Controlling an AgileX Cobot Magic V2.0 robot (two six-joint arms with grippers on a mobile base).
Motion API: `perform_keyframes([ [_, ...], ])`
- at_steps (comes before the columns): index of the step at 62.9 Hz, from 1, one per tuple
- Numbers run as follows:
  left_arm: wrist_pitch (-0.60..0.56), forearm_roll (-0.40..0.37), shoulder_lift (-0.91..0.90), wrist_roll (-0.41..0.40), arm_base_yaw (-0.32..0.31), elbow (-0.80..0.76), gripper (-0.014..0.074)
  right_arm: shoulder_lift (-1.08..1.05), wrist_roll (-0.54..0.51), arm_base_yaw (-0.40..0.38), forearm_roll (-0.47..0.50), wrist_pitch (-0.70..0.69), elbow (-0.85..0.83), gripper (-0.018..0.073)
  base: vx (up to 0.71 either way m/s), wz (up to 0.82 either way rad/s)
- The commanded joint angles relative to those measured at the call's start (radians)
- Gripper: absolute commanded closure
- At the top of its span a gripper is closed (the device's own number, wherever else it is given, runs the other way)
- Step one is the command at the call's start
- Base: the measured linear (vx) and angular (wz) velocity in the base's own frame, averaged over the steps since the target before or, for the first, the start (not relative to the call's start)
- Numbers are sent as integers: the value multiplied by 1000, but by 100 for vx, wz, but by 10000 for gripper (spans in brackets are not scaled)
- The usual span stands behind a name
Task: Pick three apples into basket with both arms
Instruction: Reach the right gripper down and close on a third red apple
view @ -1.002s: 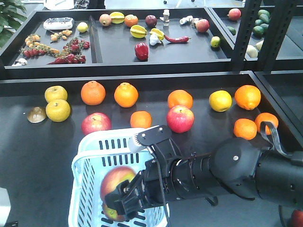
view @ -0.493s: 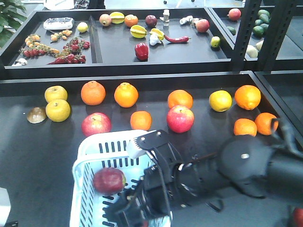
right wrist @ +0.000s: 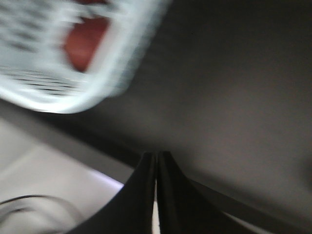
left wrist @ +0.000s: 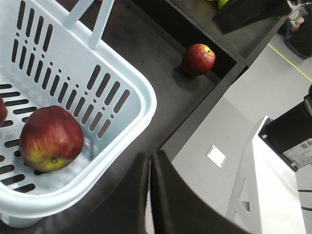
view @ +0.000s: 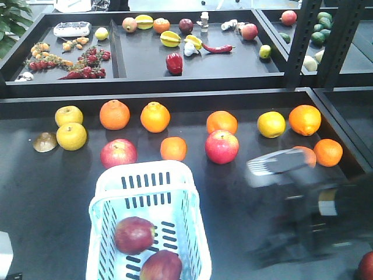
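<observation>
Fruit count in the pale blue-white slotted plastic basket [view: 143, 170] stands at two. A dark red, yellow-streaked first apple [view: 134, 235] lies on the slotted floor, and a second apple [view: 161, 265] of the same kind sits just beside it, toward the near wall. A second ago your bulky black right arm [view: 326, 213] stretched across the basket and hid its near right part. Now it has swung clear to the right and shows only as a smear over the dark tabletop [view: 52, 186]. I judge that a drop has just been made, so two thirds of the job is done.

Your left claw [left wrist: 149, 195] hangs just outside a corner of the basket, its black fingers pressed together with nothing between them. Your right claw [right wrist: 156, 187] is also closed and empty. Its view is blurred, with the basket at upper left and bare tabletop beneath.

Farthest right, the third apple [view: 367, 265], dark red with a yellowish patch by the stem, rests near the tabletop's front corner, well apart from the basket. That one is left for you to fetch, and whichever claw goes for it would need to open first.
</observation>
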Motion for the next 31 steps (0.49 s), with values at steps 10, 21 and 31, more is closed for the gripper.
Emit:
perform_keyframes([
  [10,-9,-51,-2,-2,3,-24,603,-99,178,-251,-375,83,-28,549,0,0],
  [21,-8,-51,-2,-2,3,-24,603,-79,104,-471,-340,34,-28,430,0,0],
  [31,-11,-51,-2,-2,3,-24,603,22,44,-665,-232,4,-28,162,0,0],
])
